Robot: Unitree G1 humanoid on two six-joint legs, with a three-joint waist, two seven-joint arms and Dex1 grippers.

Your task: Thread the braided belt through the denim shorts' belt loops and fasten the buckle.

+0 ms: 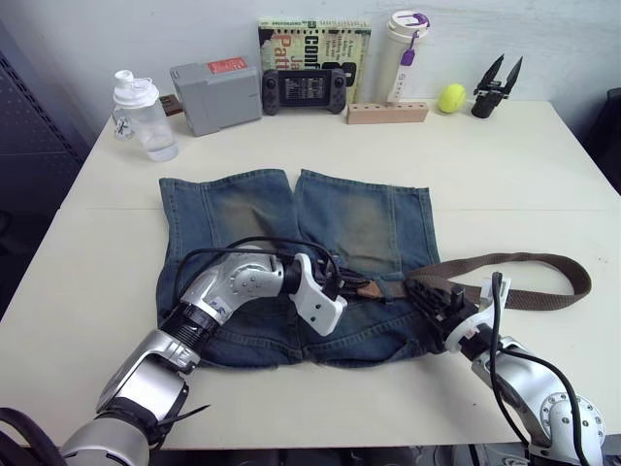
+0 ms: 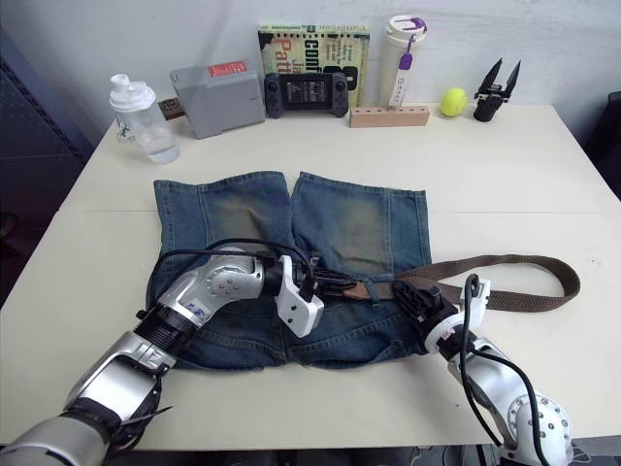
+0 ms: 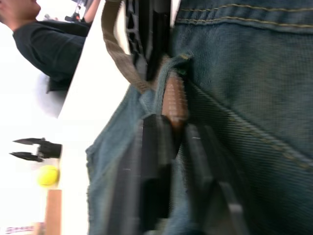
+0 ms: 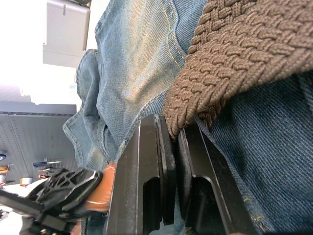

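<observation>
The denim shorts lie flat on the table, waistband toward me. The braided belt curves out to the right of them and back along the waistband. Its tan leather tip sits on the right half of the waistband, beside a belt loop. My left gripper is shut on that tip. My right gripper is shut on the braided belt at the shorts' right hip, a short way from the left gripper. The buckle is hidden.
Along the table's far edge stand a clear bottle, a grey box, a game controller, a book, a white tumbler, a wooden block, a yellow ball and a black spare gripper. A person's dark sleeve is beyond the table.
</observation>
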